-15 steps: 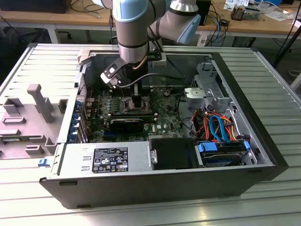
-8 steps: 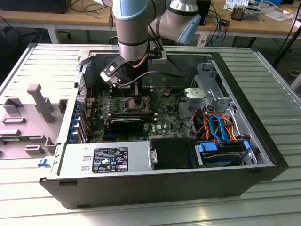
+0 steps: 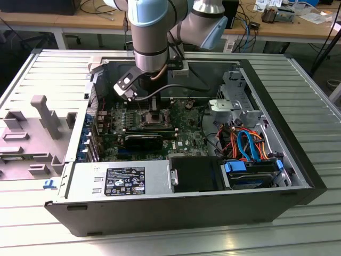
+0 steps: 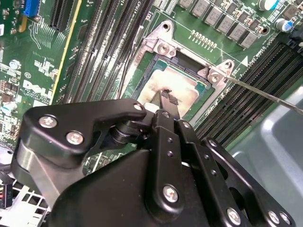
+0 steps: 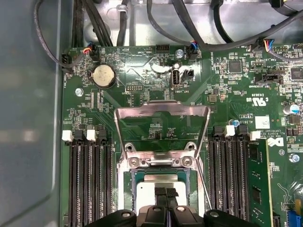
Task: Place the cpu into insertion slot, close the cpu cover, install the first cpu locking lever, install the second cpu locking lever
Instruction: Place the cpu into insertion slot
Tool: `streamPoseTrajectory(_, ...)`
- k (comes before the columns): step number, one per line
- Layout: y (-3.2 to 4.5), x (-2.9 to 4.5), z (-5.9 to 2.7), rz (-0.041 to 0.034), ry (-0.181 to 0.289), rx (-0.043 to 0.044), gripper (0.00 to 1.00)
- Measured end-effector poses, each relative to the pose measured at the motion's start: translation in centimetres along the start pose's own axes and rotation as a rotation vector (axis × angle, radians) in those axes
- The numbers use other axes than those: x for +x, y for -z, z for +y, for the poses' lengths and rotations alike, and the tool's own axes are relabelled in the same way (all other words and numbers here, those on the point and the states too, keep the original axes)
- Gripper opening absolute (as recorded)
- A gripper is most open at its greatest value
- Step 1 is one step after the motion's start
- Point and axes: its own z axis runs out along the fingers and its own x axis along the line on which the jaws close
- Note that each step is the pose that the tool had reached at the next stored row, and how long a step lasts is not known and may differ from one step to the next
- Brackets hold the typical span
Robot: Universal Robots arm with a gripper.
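The cpu (image 4: 182,85), a flat silver square, lies inside the insertion slot (image 4: 163,46) on the green board. It also shows in the first wrist view as the cpu (image 5: 147,196) in the slot (image 5: 161,161). My gripper (image 4: 165,97) hangs over the chip's middle, its black fingertips together and touching or just above the metal top. The cpu cover (image 5: 163,124) stands flipped open beside the slot. A thin wire locking lever (image 4: 265,92) sticks out free from one corner. In the exterior view the gripper (image 3: 154,110) reaches down into the case over the slot (image 3: 154,120).
Long black memory slots (image 5: 90,184) flank the socket on both sides. A black graphics card (image 3: 144,140), a power supply (image 3: 122,181) and a drive bay with blue and orange cables (image 3: 248,144) fill the case. A grey plastic part (image 3: 48,117) lies on the exterior view's left.
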Motion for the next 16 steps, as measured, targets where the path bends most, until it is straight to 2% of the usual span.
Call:
streamPoseTrajectory(2, -0.15, 0.0, -0.01, 0.0014, 0.02, 0.0001, 0.11)
streamPoseTrajectory(4, -0.19, 0.01, -0.01, 0.005, 0.069, -0.0008, 0.11)
streamPoseTrajectory(6, -0.1, 0.02, 0.0, 0.0074, 0.095, -0.0015, 0.11)
streamPoseTrajectory(7, 0.13, 0.05, 0.04, 0.0098, 0.097, -0.0028, 0.11)
streamPoseTrajectory(9, 1.3, 0.0, 0.1, 0.0073, 0.098, -0.0015, 0.11)
streamPoseTrajectory(12, 1.64, -0.01, 0.19, 0.0073, 0.098, 0.0001, 0.11)
streamPoseTrajectory(13, 1.63, -0.01, 0.23, 0.0078, 0.098, 0.0046, 0.11)
streamPoseTrajectory(15, 1.64, -0.01, 0.42, 0.0089, 0.098, 0.0421, 0.11)
streamPoseTrajectory(16, 1.63, -0.01, 0.54, 0.0095, 0.099, 0.0649, 0.11)
